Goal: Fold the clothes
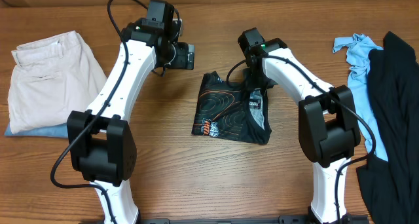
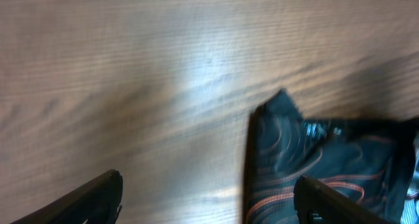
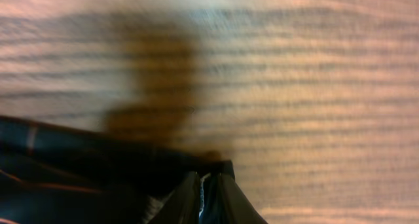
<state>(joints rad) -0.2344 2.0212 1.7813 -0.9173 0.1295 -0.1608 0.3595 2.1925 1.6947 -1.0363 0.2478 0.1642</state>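
Note:
The clothes, a black jersey (image 1: 226, 109) with orange and white contour lines, lie folded into a small packet at the table's middle. My right gripper (image 1: 253, 80) is at the packet's far right edge. In the right wrist view its fingertips (image 3: 208, 179) stand almost together, pinching the jersey's dark corner (image 3: 65, 165). My left gripper (image 1: 185, 56) hovers up and to the left of the jersey, apart from it. In the left wrist view that gripper (image 2: 209, 198) is wide open with bare wood between its fingers, and the jersey's corner (image 2: 327, 158) lies under the right finger.
Folded beige trousers (image 1: 52, 76) rest on something light blue at the far left. A crumpled light blue shirt (image 1: 359, 60) and a large black garment (image 1: 396, 119) lie at the right edge. Bare wood table (image 1: 196, 178) shows in front.

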